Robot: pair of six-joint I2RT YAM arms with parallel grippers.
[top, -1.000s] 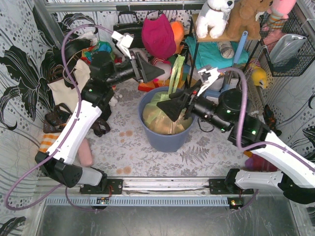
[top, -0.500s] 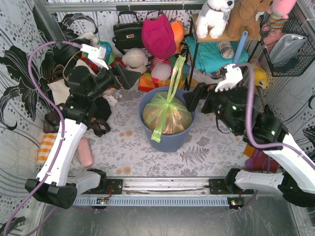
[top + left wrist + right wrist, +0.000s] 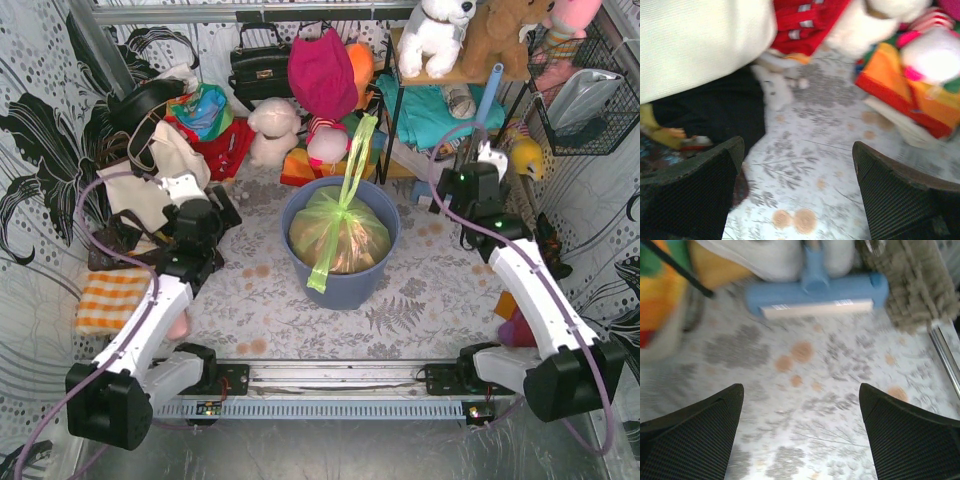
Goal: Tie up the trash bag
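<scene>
The trash bag [image 3: 340, 232], lime-green with tan paper showing through, sits in the round blue-grey bin [image 3: 300, 275] at the middle. Its top is gathered at a knot; one handle strip stands up behind it and another hangs over the bin's front rim. My left gripper [image 3: 221, 207] is well left of the bin, low over the floor, open and empty; in the left wrist view [image 3: 797, 147] only patterned floor lies between its fingers. My right gripper [image 3: 462, 180] is right of the bin, open and empty, also over bare floor [image 3: 800, 390]. The bag shows in neither wrist view.
Bags, soft toys and clothes [image 3: 320, 70] crowd the back. A cream tote [image 3: 695, 45] and dark cloth lie by my left gripper, with an orange-red toy [image 3: 910, 95] to its right. A blue mop head [image 3: 817, 295] and grey fringe [image 3: 912, 280] lie ahead of my right gripper.
Both arms have let go of the bag's handle strips and pulled back and down to the sides. The bag now sits knotted in the bin with one strip hanging forward.
</scene>
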